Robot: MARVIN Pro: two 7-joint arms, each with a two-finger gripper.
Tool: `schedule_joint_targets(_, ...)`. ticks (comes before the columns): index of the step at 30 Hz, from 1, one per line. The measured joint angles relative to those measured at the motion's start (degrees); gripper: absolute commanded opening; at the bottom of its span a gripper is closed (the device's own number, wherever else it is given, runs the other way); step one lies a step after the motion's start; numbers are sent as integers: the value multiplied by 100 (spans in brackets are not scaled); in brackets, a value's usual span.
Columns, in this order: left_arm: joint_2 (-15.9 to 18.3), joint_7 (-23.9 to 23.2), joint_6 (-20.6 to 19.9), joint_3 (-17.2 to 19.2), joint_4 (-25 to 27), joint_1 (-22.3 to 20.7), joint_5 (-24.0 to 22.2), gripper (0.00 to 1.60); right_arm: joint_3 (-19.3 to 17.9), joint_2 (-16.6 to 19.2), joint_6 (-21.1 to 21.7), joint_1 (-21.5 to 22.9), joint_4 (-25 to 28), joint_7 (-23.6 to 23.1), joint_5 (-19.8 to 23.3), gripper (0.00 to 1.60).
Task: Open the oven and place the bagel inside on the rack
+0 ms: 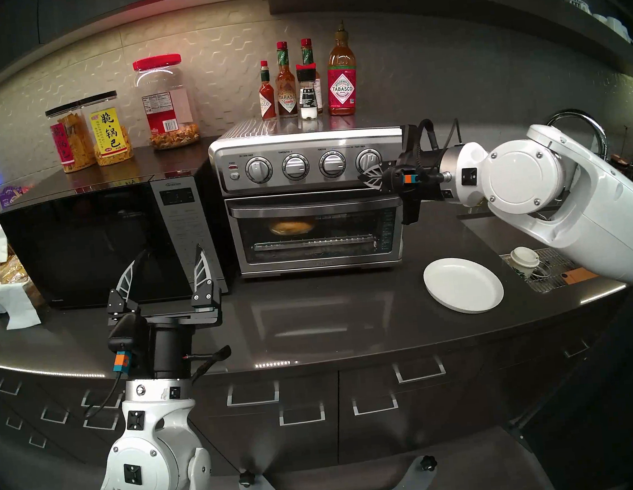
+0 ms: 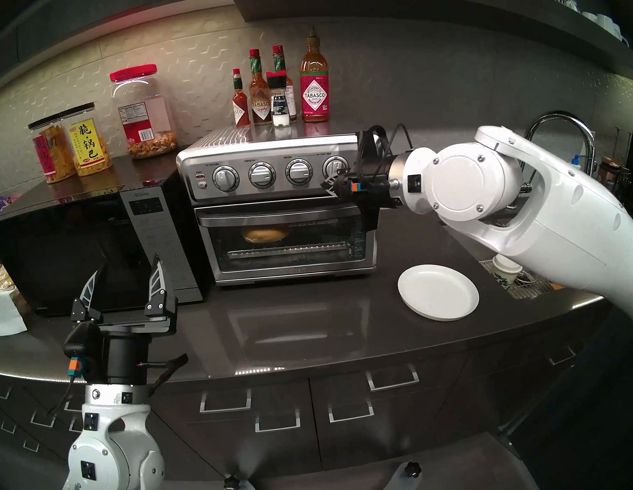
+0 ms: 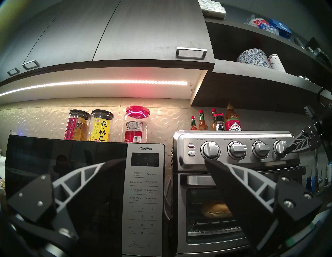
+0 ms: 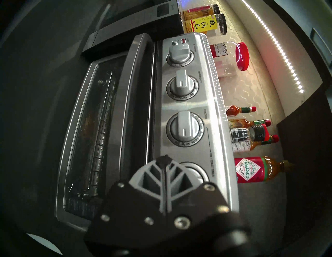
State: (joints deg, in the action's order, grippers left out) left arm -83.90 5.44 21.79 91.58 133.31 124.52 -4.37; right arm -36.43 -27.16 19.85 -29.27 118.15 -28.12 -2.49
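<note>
Stainless steel: the oven, countertop model, four knobs across its top panel, stood on the dark counter just right of the black microwave. Its glass door was shut, bar handle up against the control panel.

Golden-brown: the bagel, visible through the door glass in both head views and the left wrist view, lay inside the oven on the rack, toward the left half of the cavity. Its exact seating on the wires could not be made out through the glass.

White: the plate, bare, sat on the counter in front of and to the right of the oven, apart from it.

Black and grey: the right gripper, fingers pressed together and holding nothing, hung level in front of the rightmost knob, near the oven's right edge. Whether its tips touched the knob could not be told.

Black and grey: the left gripper, fingers spread wide and empty, pointed upward in front of the microwave, well apart from the oven.

Status, by judgement: bagel placed on the rack and door closed again, so the task appeared essentially complete; at most, clearing the right arm from the oven front was left.
</note>
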Motion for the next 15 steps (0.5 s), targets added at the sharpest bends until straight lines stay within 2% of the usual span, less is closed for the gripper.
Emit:
schedule_joint_targets(7,0,0,0,0,-7,-3,0,160,-310,492,94,-435,154,126,176,0)
schedule_joint_targets(15,0,0,0,0,-17,-11,0,160,-488,1023,167,-887,167,285,403,0)
